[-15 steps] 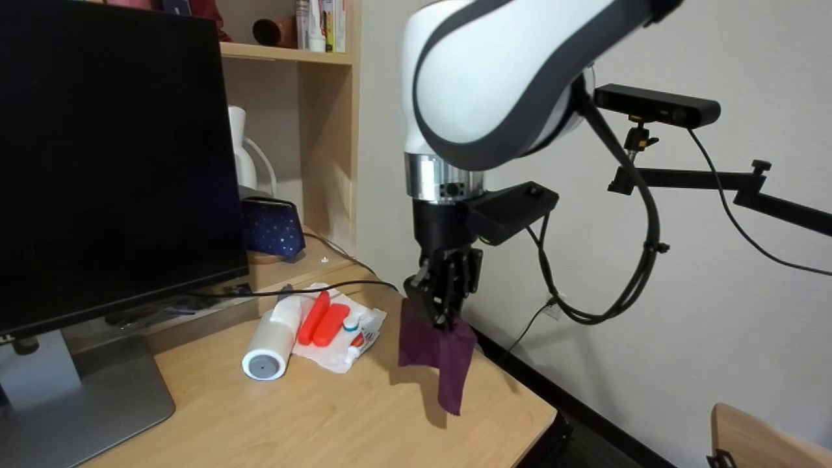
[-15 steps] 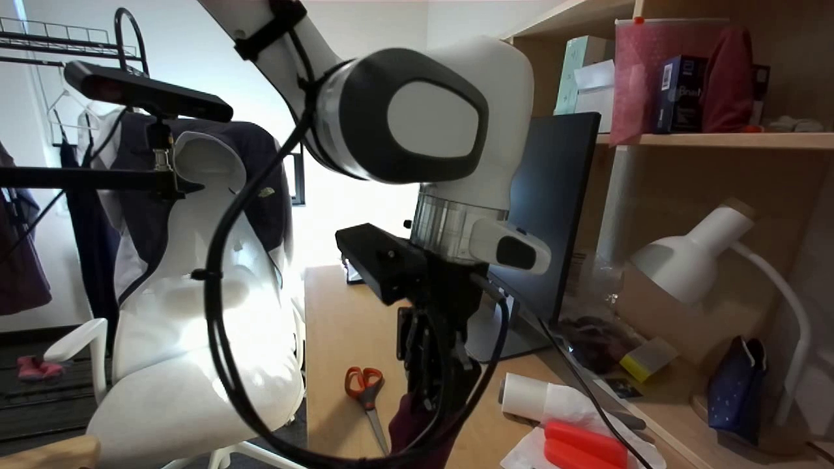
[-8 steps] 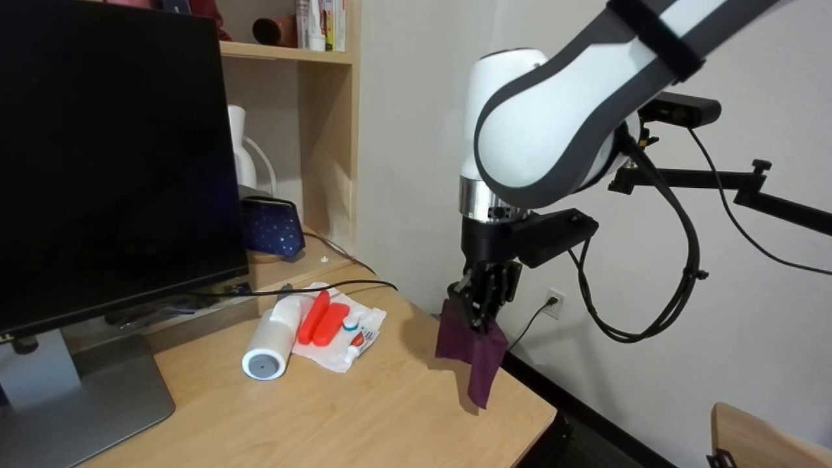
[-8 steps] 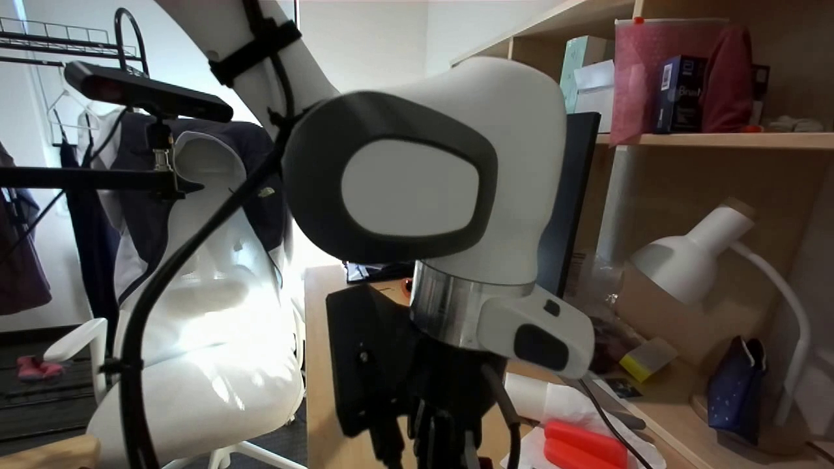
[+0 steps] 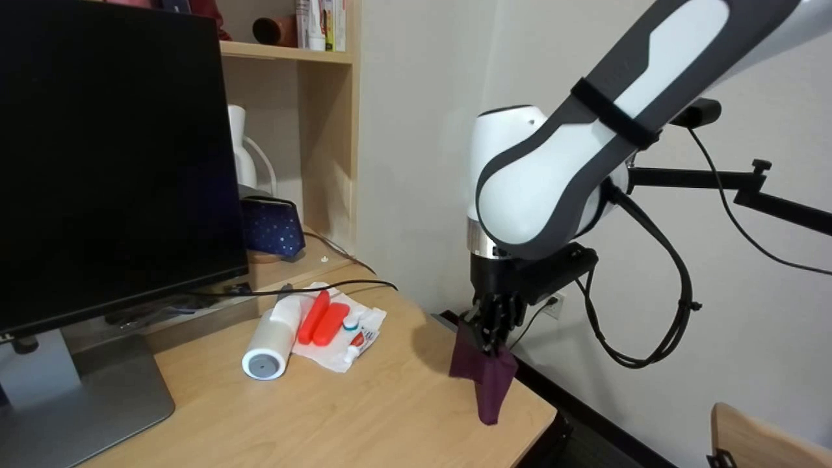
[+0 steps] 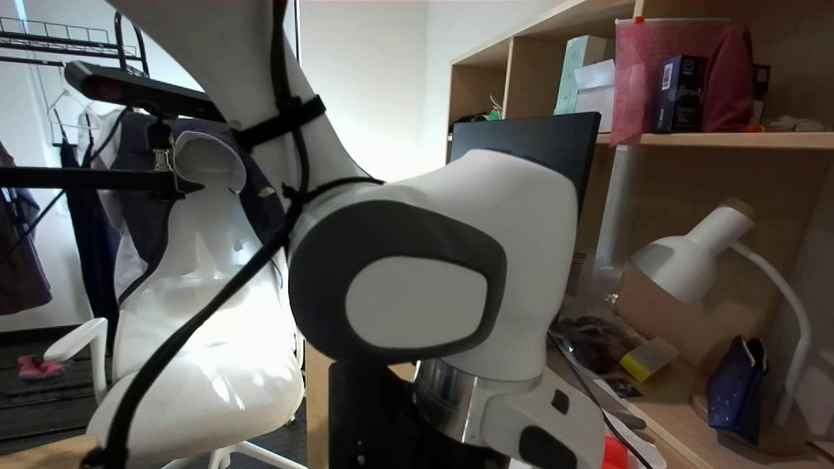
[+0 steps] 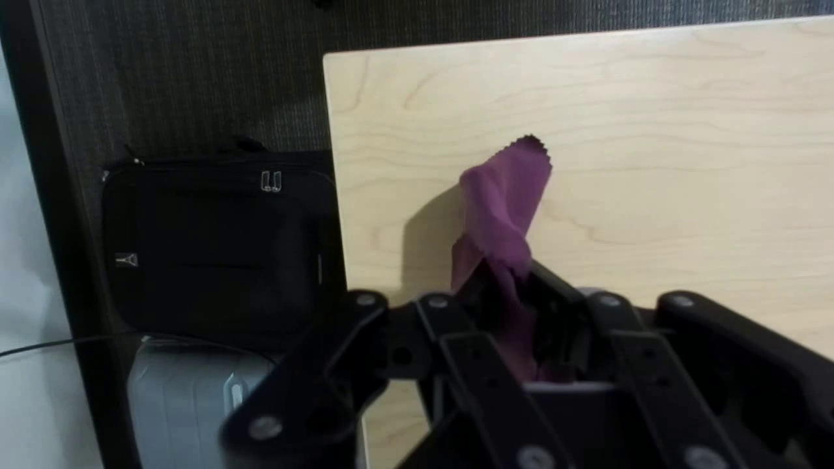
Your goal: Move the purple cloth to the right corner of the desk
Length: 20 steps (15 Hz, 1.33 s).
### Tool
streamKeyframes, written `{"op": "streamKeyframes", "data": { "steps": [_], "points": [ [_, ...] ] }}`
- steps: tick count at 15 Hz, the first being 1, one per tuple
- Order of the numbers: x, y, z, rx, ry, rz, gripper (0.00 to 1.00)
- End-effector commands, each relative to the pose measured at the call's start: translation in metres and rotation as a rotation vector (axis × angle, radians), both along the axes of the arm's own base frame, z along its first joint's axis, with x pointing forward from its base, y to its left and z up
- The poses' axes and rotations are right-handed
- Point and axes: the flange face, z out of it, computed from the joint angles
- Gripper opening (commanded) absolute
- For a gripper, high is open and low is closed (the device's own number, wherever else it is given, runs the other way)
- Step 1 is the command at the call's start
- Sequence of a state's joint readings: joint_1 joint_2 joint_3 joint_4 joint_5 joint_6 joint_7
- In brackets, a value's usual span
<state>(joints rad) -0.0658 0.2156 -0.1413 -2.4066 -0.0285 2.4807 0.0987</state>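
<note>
Cloth (image 7: 505, 195), purple | likely light, limp, hardly fragile | hand (image 7: 513, 280) clamped on its bunched folds above counter (image 7: 651, 169) | probably best held there

The white-and-grey arm (image 5: 523, 198) wore a black strap (image 5: 614, 114) at two o'clock, silver ring (image 5: 481, 240) at seven, cables (image 5: 686, 300) at four
</note>
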Motion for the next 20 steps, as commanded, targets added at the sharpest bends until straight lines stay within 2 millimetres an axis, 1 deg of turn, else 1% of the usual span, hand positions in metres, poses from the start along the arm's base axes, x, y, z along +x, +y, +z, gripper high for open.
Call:
{"op": "streamKeyframes", "data": {
  "steps": [1, 3, 5, 6, 7, 8, 10, 14, 17, 18, 20],
  "points": [
    [-0.015, -0.014, -0.022, -0.011, 0.021, -0.055, 0.09],
    [-0.021, -0.016, -0.035, 0.005, 0.048, -0.065, 0.09],
    [-0.024, -0.015, -0.045, 0.007, 0.079, -0.058, 0.09],
    [-0.024, -0.015, -0.047, 0.003, 0.085, -0.059, 0.36],
    [-0.024, -0.014, -0.048, 0.004, 0.088, -0.058, 0.37],
    [-0.024, -0.014, -0.048, 0.000, 0.088, -0.063, 0.41],
    [-0.024, -0.014, -0.043, -0.010, 0.084, -0.065, 0.54],
    [-0.022, -0.011, -0.026, -0.018, 0.042, -0.080, 0.80],
    [-0.019, -0.006, -0.002, -0.004, -0.026, -0.056, 0.98],
    [-0.017, -0.003, 0.006, -0.001, -0.050, -0.039, 1.00],
    [-0.014, 0.008, 0.028, 0.000, -0.119, -0.006, 1.00]
  ]
}}
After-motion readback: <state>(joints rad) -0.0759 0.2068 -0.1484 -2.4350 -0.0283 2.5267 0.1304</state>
